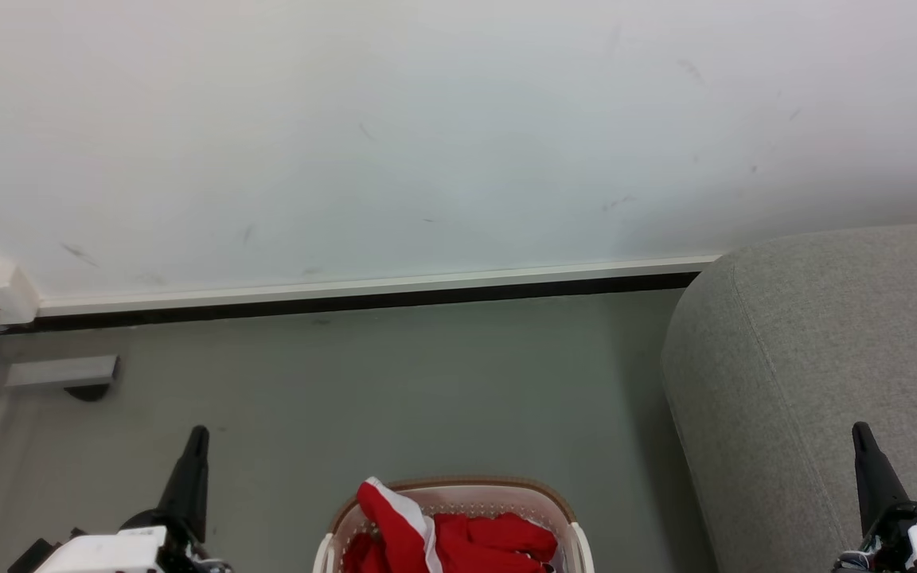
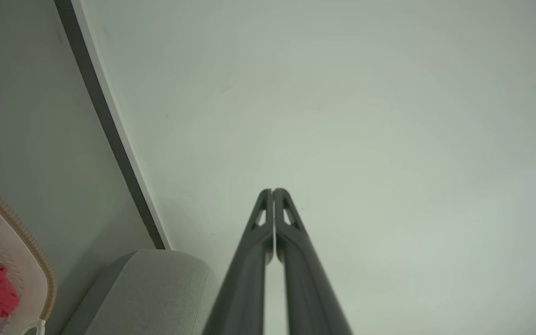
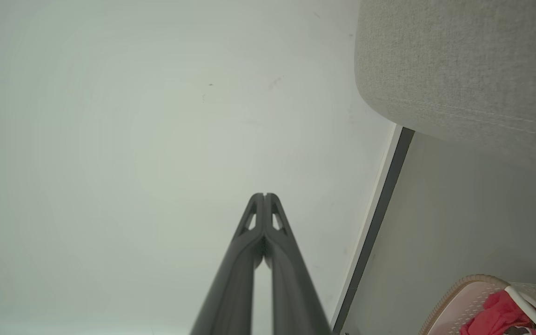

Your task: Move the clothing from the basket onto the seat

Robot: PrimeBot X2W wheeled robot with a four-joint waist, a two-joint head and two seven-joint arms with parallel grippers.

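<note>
The oval white perforated plastic basket with a brown woven-look rim (image 1: 458, 482) sits on the grey floor (image 1: 427, 382) at the near centre, between the two arms. The red fabric clothing with white stripes (image 1: 466, 541) is heaped inside it, one white-edged fold rising above the rim on the left side. The large grey upholstered seat (image 1: 809, 358) stands near the basket, on its right.

The left gripper (image 1: 198, 434) and the right gripper (image 1: 859, 430) both point away toward the white wall (image 1: 427, 119). Each has its two dark fingers (image 2: 249, 270) pressed together and holds nothing.

The clothing lies nearer and lower than both tips, and inward of each. The left gripper looks the closer one, while the right hangs before the seat. Either arm would likely need to part its fingers, turn inward and dip. The basket's long axis cannot be judged, because its near part is cut off.
</note>
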